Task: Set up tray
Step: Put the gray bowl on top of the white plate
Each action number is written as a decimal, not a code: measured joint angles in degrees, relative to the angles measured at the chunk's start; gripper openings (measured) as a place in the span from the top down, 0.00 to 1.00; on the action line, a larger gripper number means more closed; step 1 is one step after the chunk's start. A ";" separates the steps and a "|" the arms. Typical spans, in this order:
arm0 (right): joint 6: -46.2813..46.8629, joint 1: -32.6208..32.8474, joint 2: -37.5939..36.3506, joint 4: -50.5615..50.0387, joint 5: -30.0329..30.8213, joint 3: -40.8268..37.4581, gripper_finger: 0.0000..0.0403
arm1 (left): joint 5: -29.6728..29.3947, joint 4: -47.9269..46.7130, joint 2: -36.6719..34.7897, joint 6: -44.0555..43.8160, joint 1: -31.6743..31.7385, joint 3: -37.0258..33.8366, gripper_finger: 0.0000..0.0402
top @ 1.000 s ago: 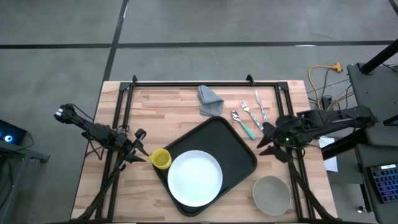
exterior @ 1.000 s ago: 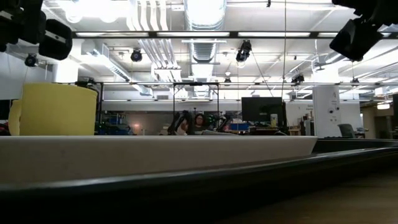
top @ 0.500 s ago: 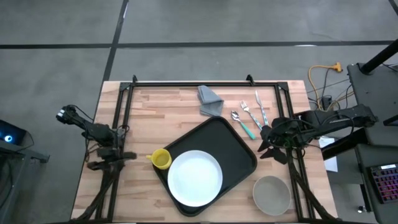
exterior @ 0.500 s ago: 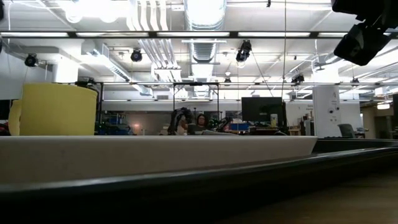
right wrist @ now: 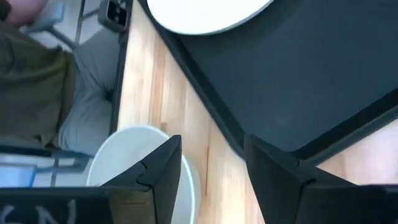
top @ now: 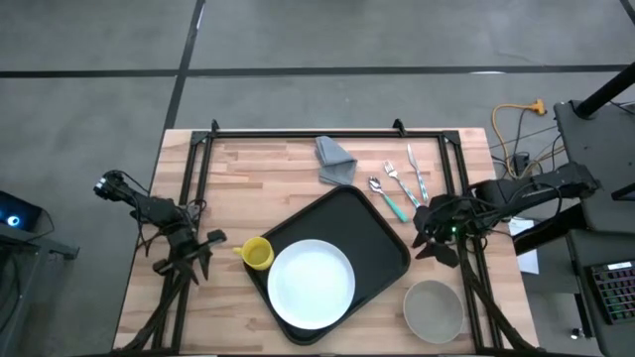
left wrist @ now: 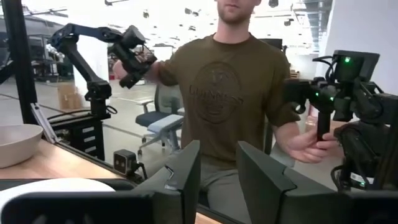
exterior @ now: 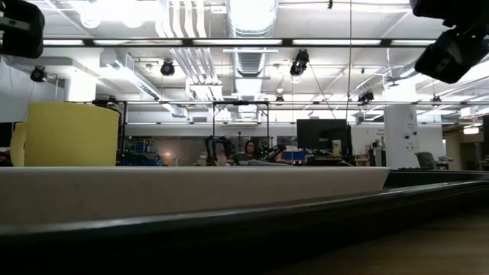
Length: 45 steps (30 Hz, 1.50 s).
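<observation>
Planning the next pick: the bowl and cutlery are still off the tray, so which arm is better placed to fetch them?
Probably the right. Its open gripper hangs beside the tray's right edge, between the cutlery and the bowl. The left gripper is across the tray, by the yellow cup.

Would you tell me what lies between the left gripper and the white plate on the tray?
In the high view, the yellow cup stands between the left gripper and the white plate, at the tray's left edge, touching the plate's rim.
</observation>
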 joint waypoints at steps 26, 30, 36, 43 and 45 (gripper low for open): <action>6.46 17.12 14.01 3.38 -0.21 0.02 0.59 | -0.07 -0.42 7.25 -0.02 0.00 0.00 0.78; 6.40 17.57 17.37 3.93 -0.01 0.02 0.59 | -0.11 -0.42 8.32 -0.02 0.00 0.01 0.78; 6.19 17.57 21.37 4.10 0.38 0.02 0.59 | -0.22 -0.42 10.01 -0.02 0.00 0.02 0.78; 5.51 17.57 26.24 4.12 0.42 0.02 0.59 | -0.20 -0.44 11.47 -0.02 0.00 0.00 0.78; 5.05 17.57 27.44 4.09 0.68 0.02 0.59 | -0.20 -0.44 11.96 -0.03 0.00 0.00 0.78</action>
